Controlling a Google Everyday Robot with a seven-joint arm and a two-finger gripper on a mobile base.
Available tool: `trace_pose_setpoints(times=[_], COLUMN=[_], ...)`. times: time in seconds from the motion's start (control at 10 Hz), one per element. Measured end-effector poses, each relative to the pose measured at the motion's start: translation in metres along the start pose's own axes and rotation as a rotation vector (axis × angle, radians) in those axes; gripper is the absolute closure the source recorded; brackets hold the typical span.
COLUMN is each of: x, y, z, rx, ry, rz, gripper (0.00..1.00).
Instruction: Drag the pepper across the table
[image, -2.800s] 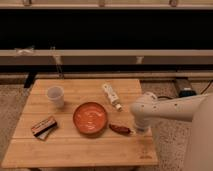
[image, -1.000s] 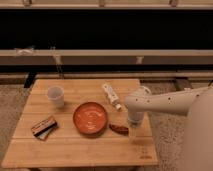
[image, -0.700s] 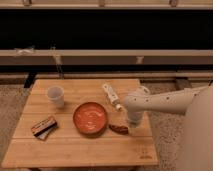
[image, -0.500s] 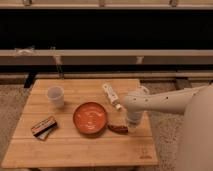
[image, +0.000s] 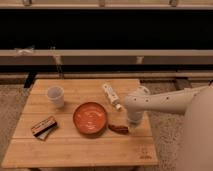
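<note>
White jaws at reddish-brown pepper (image: 119, 128)

The arm (image: 160, 102) has been shifted leftward over the table (image: 75, 150) since the earliest picture, and its wrist is now positioned closer to the white bottle (image: 111, 95). The gripper (image: 133, 125) has been carried left with it and is located at the right end of the pepper (image: 119, 128). The pepper has been displaced slightly left, so that its left tip lies just beside the orange bowl (image: 90, 118).

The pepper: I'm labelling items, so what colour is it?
The pepper is dark reddish-brown, clearest in the camera view; the gripper is close beside it.
</note>
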Motion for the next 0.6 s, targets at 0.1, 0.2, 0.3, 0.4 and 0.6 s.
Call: trace_pose_setpoints(times=[0.1, 0.2, 0.3, 0.4, 0.6], x=[0.005, 0.012, 0.019, 0.024, 0.037], y=[0.001, 0.002, 0.005, 0.007, 0.012], z=[0.0, 0.0, 0.001, 0.001, 0.003], rx=[-0.001, 0.003, 0.001, 0.0, -0.005], ry=[0.002, 0.0, 0.003, 0.005, 0.008], rz=[0.013, 0.031, 0.047, 0.061, 0.09], gripper=[1.0, 1.0, 1.0, 1.0, 1.0])
